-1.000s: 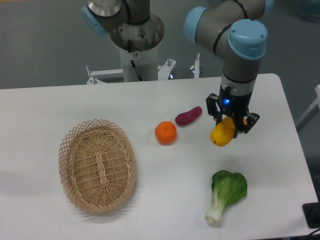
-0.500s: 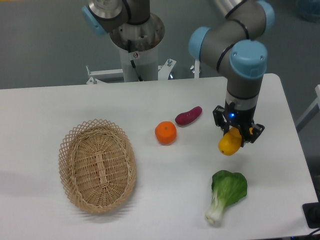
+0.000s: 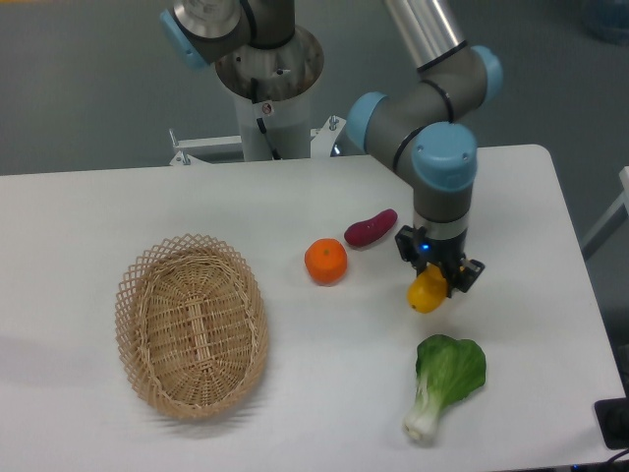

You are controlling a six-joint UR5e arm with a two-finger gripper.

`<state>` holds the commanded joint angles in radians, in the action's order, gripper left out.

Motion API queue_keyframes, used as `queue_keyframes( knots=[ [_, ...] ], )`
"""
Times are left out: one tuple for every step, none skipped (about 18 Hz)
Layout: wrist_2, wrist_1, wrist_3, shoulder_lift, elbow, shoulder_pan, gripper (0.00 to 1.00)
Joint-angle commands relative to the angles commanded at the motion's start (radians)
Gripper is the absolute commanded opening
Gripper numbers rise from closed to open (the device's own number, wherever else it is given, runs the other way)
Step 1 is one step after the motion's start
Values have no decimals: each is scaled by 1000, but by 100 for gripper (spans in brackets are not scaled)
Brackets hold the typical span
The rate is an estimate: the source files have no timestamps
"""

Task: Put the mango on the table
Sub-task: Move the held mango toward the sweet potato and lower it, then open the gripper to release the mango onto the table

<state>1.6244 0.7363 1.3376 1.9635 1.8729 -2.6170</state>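
Observation:
The yellow mango (image 3: 427,293) sits between the fingers of my gripper (image 3: 433,280), low over the white table (image 3: 295,206) right of centre. The gripper points straight down and is shut on the mango's upper part. Whether the fruit touches the tabletop cannot be told from this view. The mango's lower end sticks out below the fingers, a little above the green vegetable.
A round orange (image 3: 325,262) and a purple sweet potato (image 3: 371,227) lie left of the gripper. A bok choy (image 3: 444,381) lies just below it, towards the front edge. A wicker basket (image 3: 192,324) stands at the left.
The gripper has moved left and lower with the mango in it, after first drifting right. The arm's elbow has swung left. Other objects have not moved.

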Motion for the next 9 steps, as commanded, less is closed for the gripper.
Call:
queue_keyframes(
  knots=[
    [3,0,0,1,5,6,46],
    [6,0,2,5,6,11,46],
    [15,2,2,6,6,11,47],
    [17,2,3,8,9,12,47],
    [17,2,3,8,11,12,48],
    [17,2,5,8,11,12,49],
    [17,2,6,6,11,12,50],
    [17,2,8,6,11,12,55],
    [17,2,8,6,11,12,62]
  ],
)
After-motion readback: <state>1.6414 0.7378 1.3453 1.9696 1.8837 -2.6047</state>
